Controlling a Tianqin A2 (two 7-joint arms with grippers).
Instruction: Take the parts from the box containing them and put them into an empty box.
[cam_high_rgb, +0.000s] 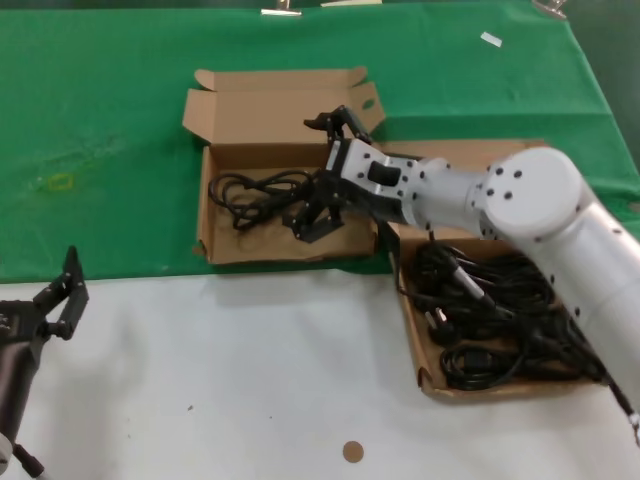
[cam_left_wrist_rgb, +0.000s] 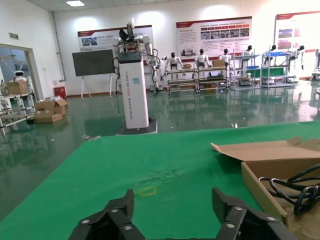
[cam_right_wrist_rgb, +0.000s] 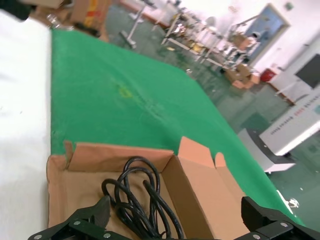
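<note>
Green cloth (cam_high_rgb: 120, 150) — right gripper (cam_high_rgb: 318, 212) jaws wide, over cord (cam_high_rgb: 250, 188).

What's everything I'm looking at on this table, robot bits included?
Receiving box: one, brown cardboard, lid open, on the green cloth towards the left.
Cord in it: one, black, looped on its floor.
Supply box: one, brown cardboard, on the right, straddling the green cloth and the white surface.
Power cords: several, black, tangled together in the supply box; exact count unclear.
Green cloth: one, covering the far half of the table.
White surface: one, near half.
Small disc: one, brown, on the white surface.
Right end effector: black, open, over the receiving box.
Left end effector: black, open, parked near the left edge.
</note>
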